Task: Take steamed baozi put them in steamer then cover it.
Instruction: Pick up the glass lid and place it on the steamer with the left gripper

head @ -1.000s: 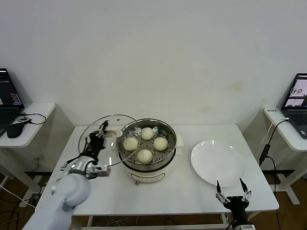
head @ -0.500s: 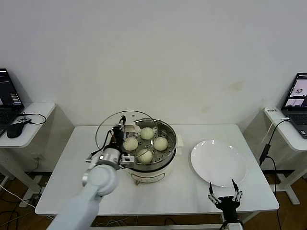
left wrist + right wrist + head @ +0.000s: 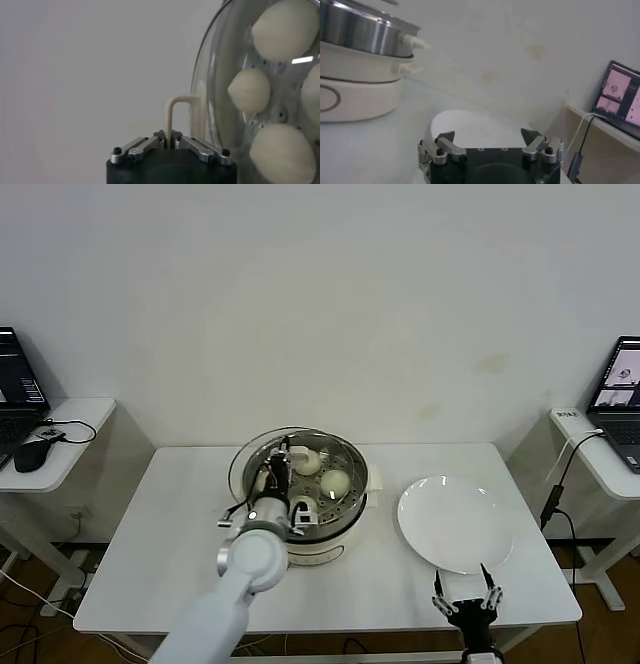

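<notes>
Having swung over from beside the steamer (image 3: 310, 514), the left gripper (image 3: 284, 461) pinches the clear glass cover (image 3: 262, 452) by its beige handle (image 3: 181, 117), smooth round baozi (image 3: 249, 90) beneath; the right gripper (image 3: 466, 599) hangs spread wide.

Plain white wall (image 3: 400, 304) behind white worktop (image 3: 180, 534); side desks (image 3: 50, 434) with laptops (image 3: 622, 389) each side; wood floor (image 3: 30, 584) below.

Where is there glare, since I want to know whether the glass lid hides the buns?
Left wrist view: one bright streak on the cover, with the baozi plain to see through the glass. Head view: no strong glare on the cover, and the baozi show beneath it. Right wrist view: soft highlights along the steel band of the steamer.
</notes>
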You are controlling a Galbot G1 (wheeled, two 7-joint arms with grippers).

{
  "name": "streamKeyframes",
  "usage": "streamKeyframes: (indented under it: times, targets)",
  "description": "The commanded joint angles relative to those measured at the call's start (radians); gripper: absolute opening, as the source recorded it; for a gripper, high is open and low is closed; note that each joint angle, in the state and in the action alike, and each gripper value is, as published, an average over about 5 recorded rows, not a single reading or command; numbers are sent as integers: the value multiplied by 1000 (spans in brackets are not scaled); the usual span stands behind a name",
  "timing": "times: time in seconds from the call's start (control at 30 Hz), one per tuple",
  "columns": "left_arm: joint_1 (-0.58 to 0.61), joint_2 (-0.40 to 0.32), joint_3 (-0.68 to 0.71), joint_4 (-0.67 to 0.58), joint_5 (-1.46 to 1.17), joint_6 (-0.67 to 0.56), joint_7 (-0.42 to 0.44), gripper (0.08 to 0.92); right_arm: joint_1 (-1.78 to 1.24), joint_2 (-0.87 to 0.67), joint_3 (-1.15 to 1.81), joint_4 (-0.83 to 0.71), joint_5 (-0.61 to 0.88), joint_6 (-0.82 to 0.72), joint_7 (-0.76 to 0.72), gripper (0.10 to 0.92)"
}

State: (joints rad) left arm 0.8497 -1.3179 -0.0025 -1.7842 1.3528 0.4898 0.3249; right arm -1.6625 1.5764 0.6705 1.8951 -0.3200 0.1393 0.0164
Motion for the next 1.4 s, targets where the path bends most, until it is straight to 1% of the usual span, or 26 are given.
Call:
streamKeyframes:
  times: [0.03,0.3,0.87,1.4]
  targets:
    - [-8,-76,20,36,64,13,21,142,-1,1,-6,-16,-13,4,7,823]
    - [-11,-97,22,61,79,9,17,142,0,1,-18,-23,-12,6,11,823]
    - [-20,-113,11,107,82,-9,-2,142,-7,1,-25,-26,-12,5,14,823]
    - [2,-122,-15,98,87,-26,-16,142,-10,0,-36,-33,-18,8,13,823]
